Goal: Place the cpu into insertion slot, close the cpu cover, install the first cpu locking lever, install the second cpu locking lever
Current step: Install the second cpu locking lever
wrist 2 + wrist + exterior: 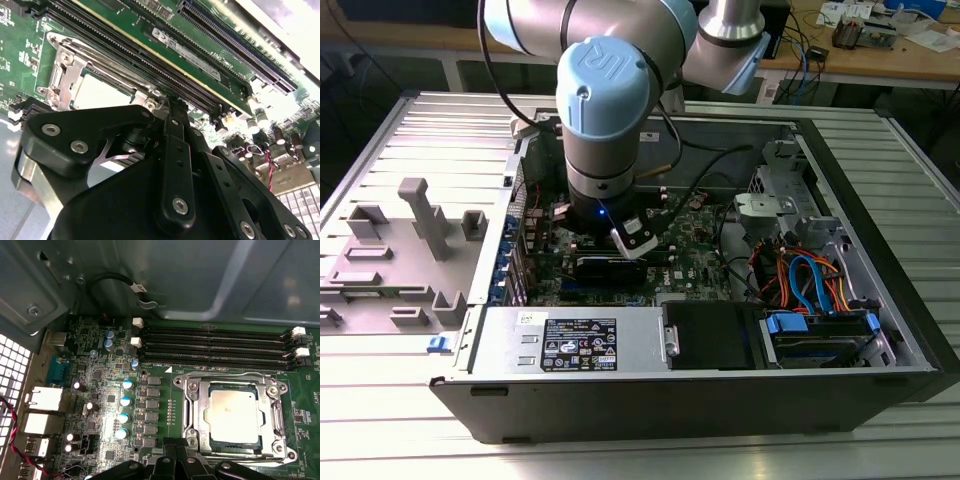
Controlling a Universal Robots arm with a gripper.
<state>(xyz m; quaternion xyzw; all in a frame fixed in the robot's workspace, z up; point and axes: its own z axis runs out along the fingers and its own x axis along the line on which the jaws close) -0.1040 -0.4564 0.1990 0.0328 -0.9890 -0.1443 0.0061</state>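
Observation:
The cpu [234, 415] lies flat in the insertion slot [280, 447] on the green motherboard, its dull silver top showing through the window of the cpu cover [196, 410], which lies down around it. A thin metal locking lever [230, 374] runs along the slot's side nearest the black memory slots. My gripper [181, 447] is shut with nothing seen in it, its tips at the slot's edge beside the cover. The second wrist view shows the cpu [97, 92], the cover [67, 70] and my gripper [167, 102] close to the slot's corner. In the exterior view, my gripper [632, 250] reaches down into the open computer case.
Long black memory slots [215, 347] lie beside the socket, with capacitors [125, 400] on another side. The case wall [200, 280] rises close behind. A power supply [570, 340] and drive cables [810, 280] fill the case's front and the exterior view's right. A grey fixture tray [400, 260] sits outside.

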